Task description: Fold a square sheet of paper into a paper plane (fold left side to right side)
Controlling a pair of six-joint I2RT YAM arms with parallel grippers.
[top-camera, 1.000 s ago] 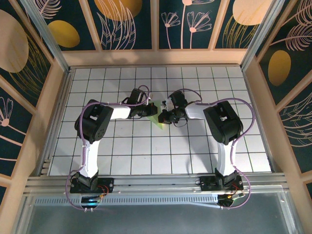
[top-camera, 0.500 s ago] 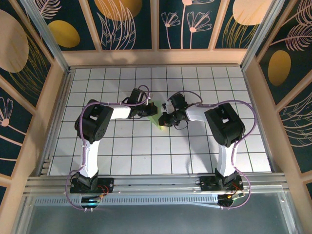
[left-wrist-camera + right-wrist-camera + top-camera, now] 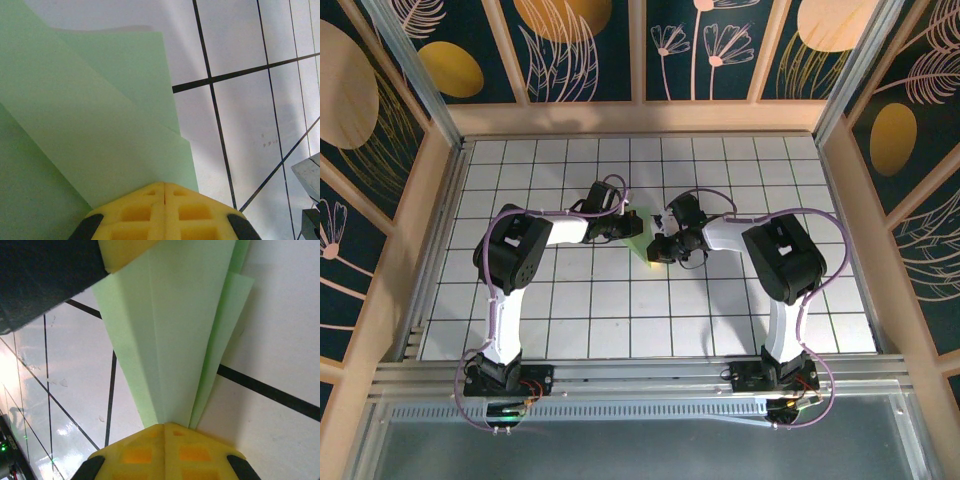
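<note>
With the yellow-fingered left gripper (image 3: 165,192) and the right gripper (image 3: 165,432) both closed, tips pressing the pale-green folded paper dart (image 3: 170,340) lying mid-table on the white grid tiles (image 3: 610,300) between them, we fear an uneven push may slide the thin layers and spoil the crease.

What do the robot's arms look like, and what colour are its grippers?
The left arm and right arm have white tubes, chunky black joints and loopy purple cables. The left gripper and right gripper have yellow fingers with square hollows.
</note>
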